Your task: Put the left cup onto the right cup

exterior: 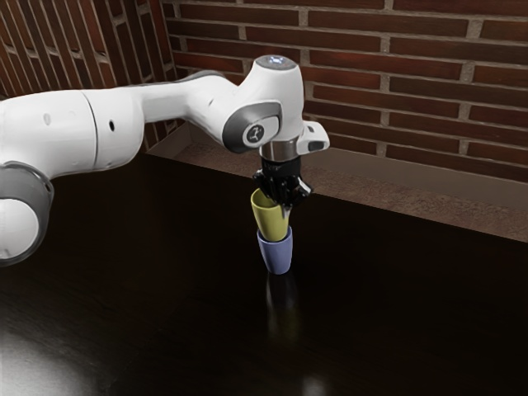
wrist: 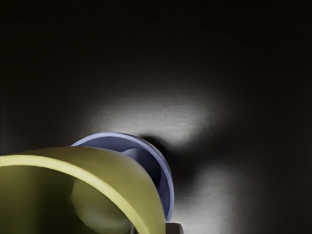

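Note:
A yellow cup (exterior: 269, 216) hangs tilted with its base inside the mouth of a blue-violet cup (exterior: 275, 251) that stands upright on the dark table (exterior: 165, 313). My black gripper (exterior: 283, 198) is shut on the yellow cup's rim at its far side. In the wrist view the yellow cup (wrist: 92, 190) looms large just under my hand, and the blue cup's rim (wrist: 156, 161) curves out from behind it.
A brick wall (exterior: 396, 74) runs along the back, with a brown ledge (exterior: 412, 194) at its foot. Open dark tabletop lies all around the two cups.

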Robot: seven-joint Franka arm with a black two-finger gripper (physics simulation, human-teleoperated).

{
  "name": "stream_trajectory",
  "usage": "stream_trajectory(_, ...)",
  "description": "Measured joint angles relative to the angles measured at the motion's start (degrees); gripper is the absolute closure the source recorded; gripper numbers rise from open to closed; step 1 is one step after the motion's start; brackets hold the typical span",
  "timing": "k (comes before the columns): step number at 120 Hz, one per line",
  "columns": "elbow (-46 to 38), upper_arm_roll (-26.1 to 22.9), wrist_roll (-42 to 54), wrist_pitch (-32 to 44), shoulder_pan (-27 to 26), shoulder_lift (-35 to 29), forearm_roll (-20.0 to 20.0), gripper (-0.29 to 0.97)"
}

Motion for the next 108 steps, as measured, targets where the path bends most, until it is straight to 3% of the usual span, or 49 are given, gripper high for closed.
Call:
stream_trajectory(36, -0.02, 0.10, 0.16, 0.62, 0.00, 0.53, 0.00, 0.76)
stream_trajectory(70, -0.07, 0.11, 0.52, 0.79, 0.03, 0.65, -0.59, 0.25)
stream_trajectory(108, -0.05, 0.11, 0.75, 0.79, 0.00, 0.23, -0.69, 0.06)
